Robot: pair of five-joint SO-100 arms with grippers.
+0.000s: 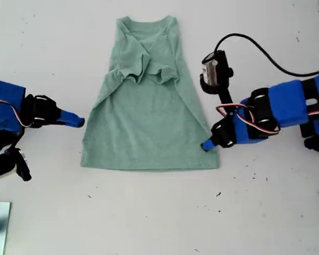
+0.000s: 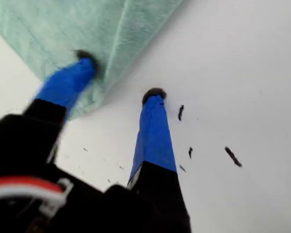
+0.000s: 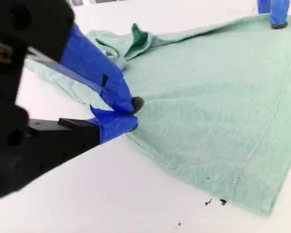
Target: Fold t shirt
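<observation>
The t shirt (image 1: 149, 122) lay flat in the middle of the white table (image 1: 149, 223), sleeves already folded inward, its long axis running far to near, neck at the far end and hem toward the near edge. My first gripper (image 2: 119, 77), at the hem corner on the exterior view's right, stood open, one finger on the cloth and the other on bare table. My second gripper (image 3: 133, 114), at the side edge on the exterior view's left, had its jaws nearly together at the edge; whether it held cloth I could not tell. A clean fold probably needed both grips secure and lifted evenly.
</observation>
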